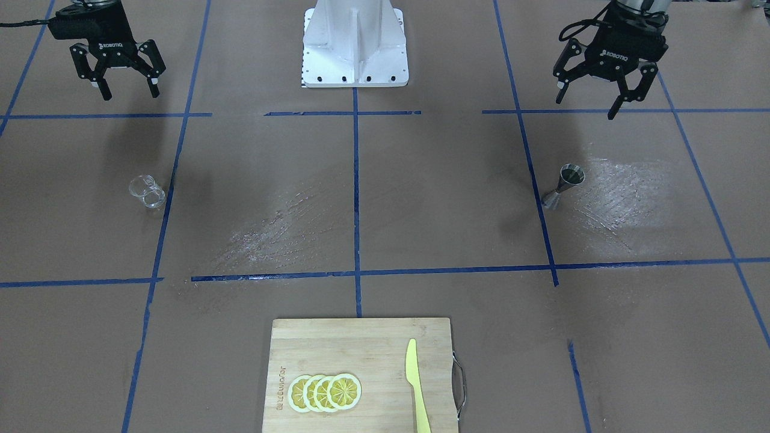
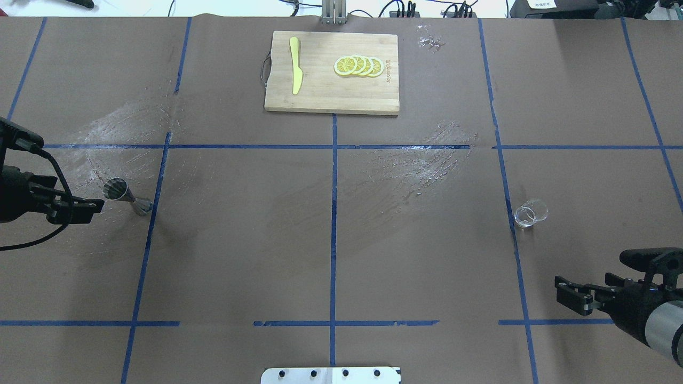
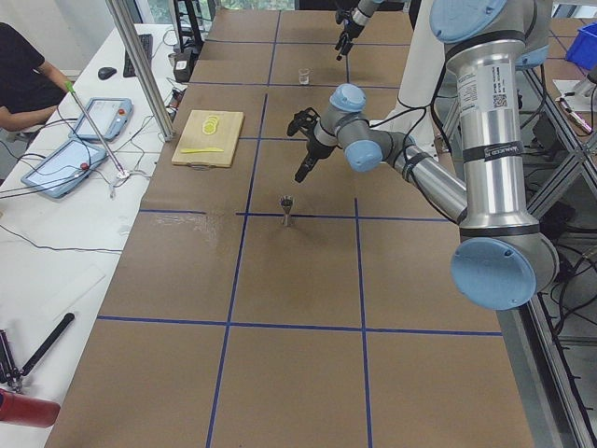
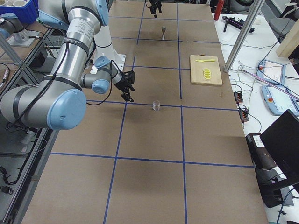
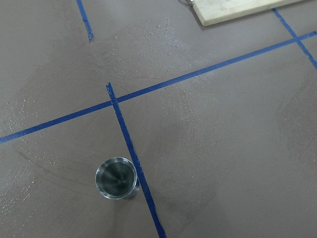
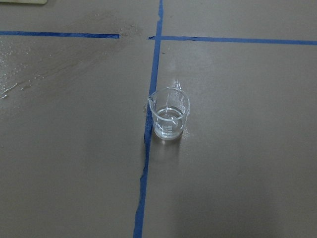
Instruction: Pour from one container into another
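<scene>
A steel jigger (image 1: 562,187) stands upright on the brown table by a blue tape line; the left wrist view looks down into the jigger's cup (image 5: 116,178). My left gripper (image 1: 588,103) hangs open and empty above the table, on the robot's side of the jigger, apart from it. A small clear glass beaker (image 1: 147,191) stands upright on the other side, and the beaker (image 6: 169,113) is centred in the right wrist view. My right gripper (image 1: 131,93) is open and empty, raised and short of the beaker.
A wooden cutting board (image 1: 361,343) with lemon slices (image 1: 325,392) and a yellow knife (image 1: 415,385) lies at the table's far middle edge. The robot's white base (image 1: 355,42) sits between the arms. Wet smears (image 1: 283,228) mark the table.
</scene>
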Robot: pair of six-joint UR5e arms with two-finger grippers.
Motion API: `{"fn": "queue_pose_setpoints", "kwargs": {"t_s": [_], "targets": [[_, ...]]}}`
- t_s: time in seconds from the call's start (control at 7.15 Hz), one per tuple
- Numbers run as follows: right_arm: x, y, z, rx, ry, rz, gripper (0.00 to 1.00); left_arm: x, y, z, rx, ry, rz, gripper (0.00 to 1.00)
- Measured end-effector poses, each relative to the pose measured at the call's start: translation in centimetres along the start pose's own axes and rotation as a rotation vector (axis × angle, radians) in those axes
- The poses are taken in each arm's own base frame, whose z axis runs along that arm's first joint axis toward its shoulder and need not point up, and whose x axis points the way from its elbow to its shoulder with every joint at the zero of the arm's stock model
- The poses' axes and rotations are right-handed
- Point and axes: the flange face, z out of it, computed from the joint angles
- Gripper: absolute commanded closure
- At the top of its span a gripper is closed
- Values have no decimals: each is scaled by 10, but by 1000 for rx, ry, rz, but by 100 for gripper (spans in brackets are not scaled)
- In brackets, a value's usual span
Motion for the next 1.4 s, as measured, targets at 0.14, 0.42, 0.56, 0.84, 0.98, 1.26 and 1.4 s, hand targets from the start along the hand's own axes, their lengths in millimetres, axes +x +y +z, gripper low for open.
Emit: {"fn": "queue_pose_setpoints", "kwargs": {"t_s": [0.14, 0.42, 0.56, 0.84, 0.98, 1.26, 1.4], "targets": [[8, -24, -7, -47, 4, -7, 0, -9, -8, 1, -5, -15, 31, 0], [32, -88, -23, -151, -16, -25, 0, -40, -32, 4, -13, -18, 79, 0], [48, -121, -33, -201, -26, -49, 0, -63, -42, 8, -28, -13, 88, 0], [83, -177, -52, -278, -28, -125, 0, -134, -58, 19, -99, -8, 84, 0], [101, -199, -58, -306, -16, -162, 0, -182, -69, 19, -110, -27, 75, 0], [149, -229, -59, -347, -19, -153, 0, -263, -63, 9, -113, -44, -1, 0], [177, -238, -49, -366, -41, -136, 0, -297, -55, 5, -99, -62, -41, 0]]}}
